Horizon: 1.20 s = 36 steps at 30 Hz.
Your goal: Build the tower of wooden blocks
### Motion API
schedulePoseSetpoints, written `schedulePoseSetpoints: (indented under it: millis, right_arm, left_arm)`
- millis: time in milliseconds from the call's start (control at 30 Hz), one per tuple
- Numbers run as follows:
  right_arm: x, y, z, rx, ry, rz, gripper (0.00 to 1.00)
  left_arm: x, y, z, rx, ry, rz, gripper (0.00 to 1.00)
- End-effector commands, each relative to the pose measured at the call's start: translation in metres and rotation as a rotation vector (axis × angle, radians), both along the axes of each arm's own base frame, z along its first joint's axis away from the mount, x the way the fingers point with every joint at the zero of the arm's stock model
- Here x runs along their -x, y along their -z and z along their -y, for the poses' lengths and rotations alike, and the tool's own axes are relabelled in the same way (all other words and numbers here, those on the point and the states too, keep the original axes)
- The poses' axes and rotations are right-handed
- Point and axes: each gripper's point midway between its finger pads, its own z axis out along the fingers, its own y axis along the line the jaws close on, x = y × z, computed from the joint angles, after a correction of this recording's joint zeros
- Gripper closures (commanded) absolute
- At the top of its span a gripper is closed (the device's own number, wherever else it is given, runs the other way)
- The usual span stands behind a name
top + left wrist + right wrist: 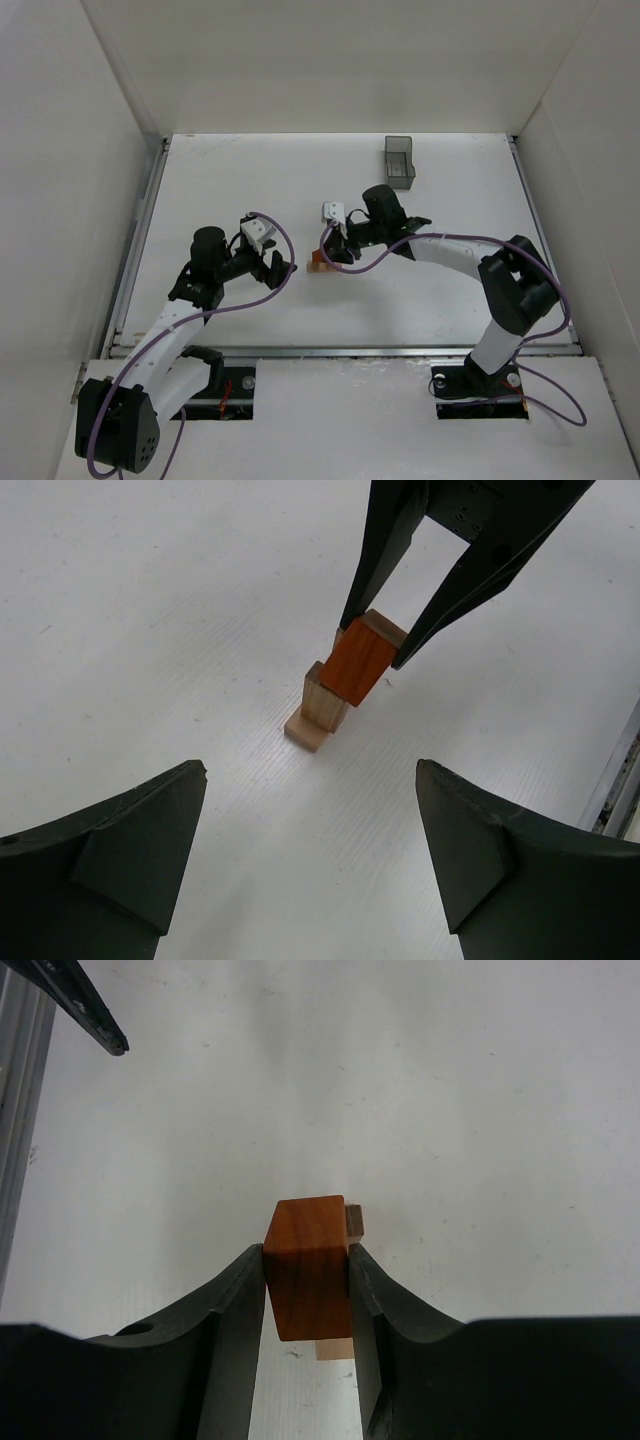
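My right gripper [328, 258] is shut on the orange rectangular block [310, 1275], one finger on each side. In the left wrist view the orange block [358, 662] sits tilted on top of a pale tan upright block [322, 702], which stands on a flat pale base piece [306, 730]. A pale block [335, 1348] shows just below the orange one in the right wrist view. I cannot tell if the orange block rests its weight on the stack. The small stack [318, 266] is at mid-table. My left gripper [310, 850] is open and empty, a short way left of the stack [283, 268].
A translucent dark grey bin [400, 162] stands at the back right of the white table. A metal rail [135, 250] runs along the table's left edge. White walls enclose the table on three sides. One left finger [80, 1005] shows at the right wrist view's top left.
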Motion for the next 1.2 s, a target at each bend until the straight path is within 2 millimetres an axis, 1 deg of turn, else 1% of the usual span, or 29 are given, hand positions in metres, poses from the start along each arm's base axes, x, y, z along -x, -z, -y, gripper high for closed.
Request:
schedulePoseSetpoints:
  millis: [0,467,567,867,933,1133,1167]
  right_arm:
    - [-0.004,-0.004,-0.002,-0.045,-0.031,0.034,1.00]
    - [-0.005,-0.005,-0.003,-0.050,-0.031,0.042,1.00]
    - [-0.006,-0.013,-0.005,-0.065,-0.039,0.054,1.00]
    - [-0.004,-0.014,-0.005,-0.070,-0.048,0.050,1.00]
    - [-0.006,-0.018,-0.006,-0.075,-0.048,0.058,1.00]
    - [-0.006,-0.014,-0.007,-0.070,-0.048,0.050,1.00]
    - [-0.008,-0.017,-0.008,-0.075,-0.048,0.058,1.00]
  left_arm:
    - [-0.005,-0.011,0.001,0.011,0.004,0.049,0.17]
    - [-0.005,-0.008,0.001,0.008,0.004,0.040,0.17]
    - [-0.005,-0.008,0.001,0.008,0.004,0.040,0.17]
    - [-0.006,-0.008,0.001,0.003,0.007,0.047,0.17]
    - [-0.006,-0.008,0.001,0.003,0.007,0.047,0.17]
    - [-0.006,-0.008,0.001,0.003,0.007,0.047,0.17]
    - [-0.006,-0.008,0.001,0.003,0.007,0.047,0.17]
